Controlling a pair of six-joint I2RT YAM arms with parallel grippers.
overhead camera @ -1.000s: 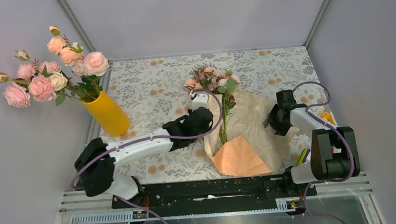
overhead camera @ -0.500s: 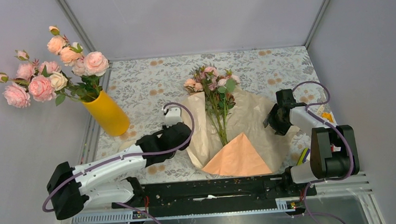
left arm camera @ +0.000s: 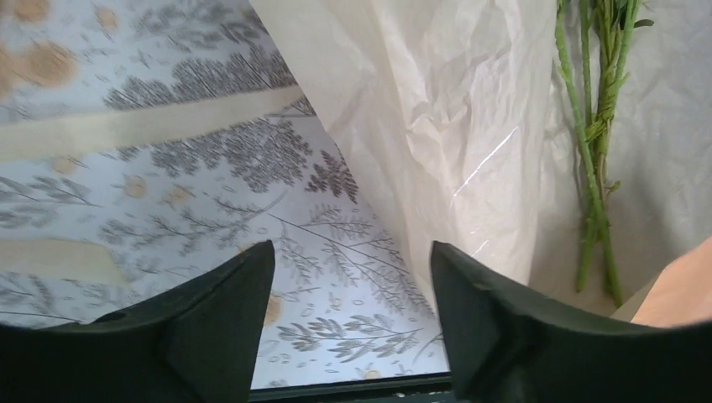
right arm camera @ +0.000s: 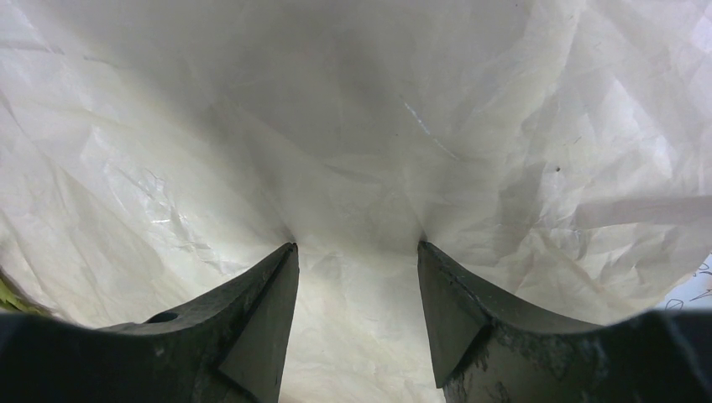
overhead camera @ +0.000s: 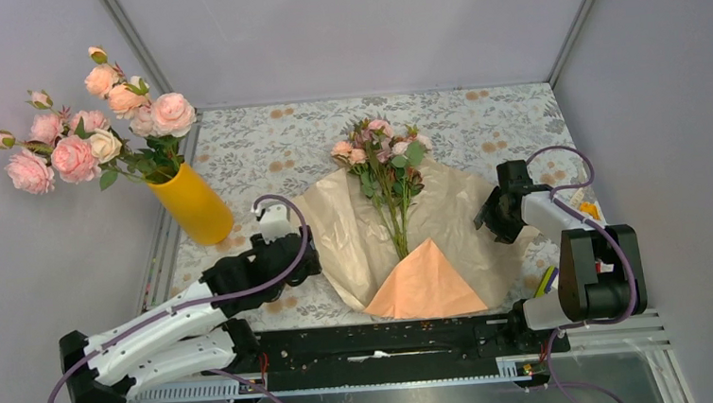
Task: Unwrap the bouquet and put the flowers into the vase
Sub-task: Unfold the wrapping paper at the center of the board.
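The bouquet's paper (overhead camera: 453, 216) lies spread flat, pale side up, with its peach-orange corner (overhead camera: 425, 284) folded over at the front. The flowers (overhead camera: 383, 157) rest along its middle, heads to the back; their green stems (left arm camera: 592, 168) also show in the left wrist view. My left gripper (overhead camera: 309, 254) (left arm camera: 352, 248) hangs open over the patterned cloth just left of the paper's edge (left arm camera: 437, 126), holding nothing. My right gripper (overhead camera: 488, 216) (right arm camera: 357, 245) is open, its tips resting on the paper's right side (right arm camera: 353, 126). The yellow-orange vase (overhead camera: 192, 205) stands at the far left.
A big bunch of pale pink and peach roses (overhead camera: 91, 125) fills the vase and leans left over the table's edge. Small yellow items (overhead camera: 589, 212) lie by the right arm. A black rail (overhead camera: 381, 342) runs along the near edge.
My left gripper pulled the paper's left flap open, let go and drew back to the left and nearer. The paper now lies wider. The right arm has not moved.
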